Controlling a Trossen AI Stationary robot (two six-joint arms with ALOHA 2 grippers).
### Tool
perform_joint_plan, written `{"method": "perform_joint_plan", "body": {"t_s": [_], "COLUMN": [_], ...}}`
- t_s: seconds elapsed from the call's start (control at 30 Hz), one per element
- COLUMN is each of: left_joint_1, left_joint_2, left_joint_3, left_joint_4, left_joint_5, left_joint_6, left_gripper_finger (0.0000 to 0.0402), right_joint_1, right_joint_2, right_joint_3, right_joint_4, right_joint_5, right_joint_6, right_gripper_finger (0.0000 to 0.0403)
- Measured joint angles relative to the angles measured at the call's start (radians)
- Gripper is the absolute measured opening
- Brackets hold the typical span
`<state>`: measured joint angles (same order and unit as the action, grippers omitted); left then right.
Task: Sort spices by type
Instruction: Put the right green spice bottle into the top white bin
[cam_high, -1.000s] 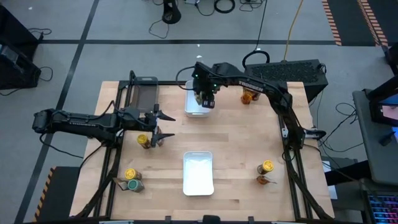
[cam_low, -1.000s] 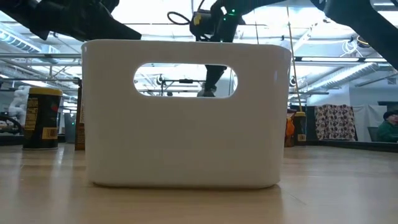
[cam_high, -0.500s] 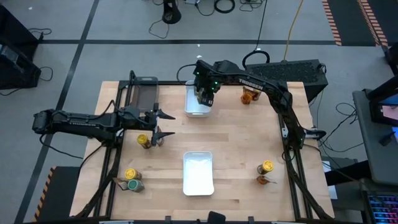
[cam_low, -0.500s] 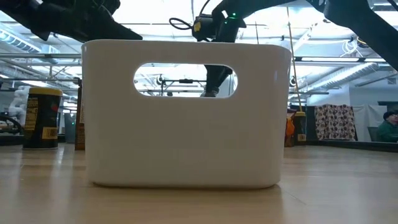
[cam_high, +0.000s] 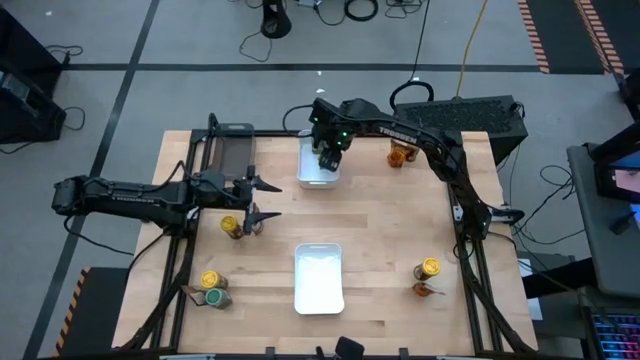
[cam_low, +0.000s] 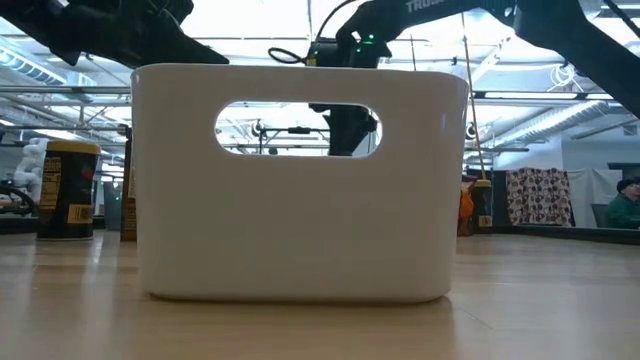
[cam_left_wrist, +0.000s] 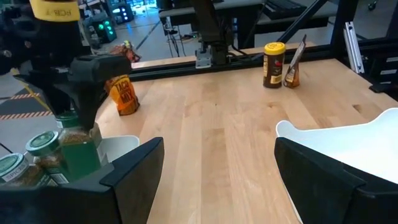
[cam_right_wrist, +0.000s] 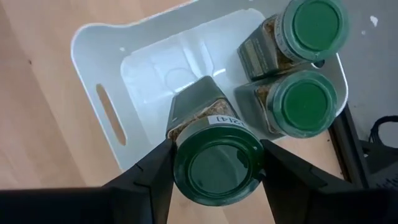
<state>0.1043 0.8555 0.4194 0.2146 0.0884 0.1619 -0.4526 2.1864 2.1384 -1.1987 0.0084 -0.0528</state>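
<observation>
1. Since a second ago my right gripper (cam_high: 327, 160) has lowered over the far white bin (cam_high: 304, 172), fingers clamped on a green-lidded jar (cam_right_wrist: 217, 163).
2. Two green jars (cam_right_wrist: 303, 99) already stand inside; releasing too near could knock them over.
3. My left gripper (cam_high: 262, 200) waits spread apart beside a yellow-lidded jar (cam_high: 231, 225), at nine o'clock.

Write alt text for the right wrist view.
The right gripper holds a green-lidded jar between its dark fingers, above a white bin on the wooden table. Two more green-lidded jars already stand together in the bin.
</observation>
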Motion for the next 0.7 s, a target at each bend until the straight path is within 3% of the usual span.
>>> {"method": "perform_joint_plan", "body": {"t_s": [0.13, 0.3, 0.4, 0.7], "left_joint_1": [0.0, 0.005, 0.011, 0.013], "left_joint_2": [0.0, 0.0, 0.0, 0.0], "left_joint_3": [0.0, 0.0, 0.0, 0.0], "left_joint_4": [-0.001, -0.031, -0.041, -0.042], "left_joint_5": [-0.029, -0.215, -0.274, -0.284], "left_joint_6": [-0.009, -0.026, -0.026, -0.027], "left_gripper_finger": [0.0311, 0.0311, 0.0311, 0.0311], "right_joint_1": [-0.003, -0.011, -0.015, -0.018], "right_joint_2": [0.001, 0.008, 0.008, 0.008], "right_joint_3": [0.001, 0.001, 0.001, 0.001], "right_joint_4": [0.003, -0.002, 0.002, 0.003], "right_joint_5": [0.025, 0.022, 0.029, 0.046], "right_joint_6": [0.041, 0.098, 0.127, 0.127], "right_gripper_finger": [0.018, 0.018, 0.018, 0.0181]}}
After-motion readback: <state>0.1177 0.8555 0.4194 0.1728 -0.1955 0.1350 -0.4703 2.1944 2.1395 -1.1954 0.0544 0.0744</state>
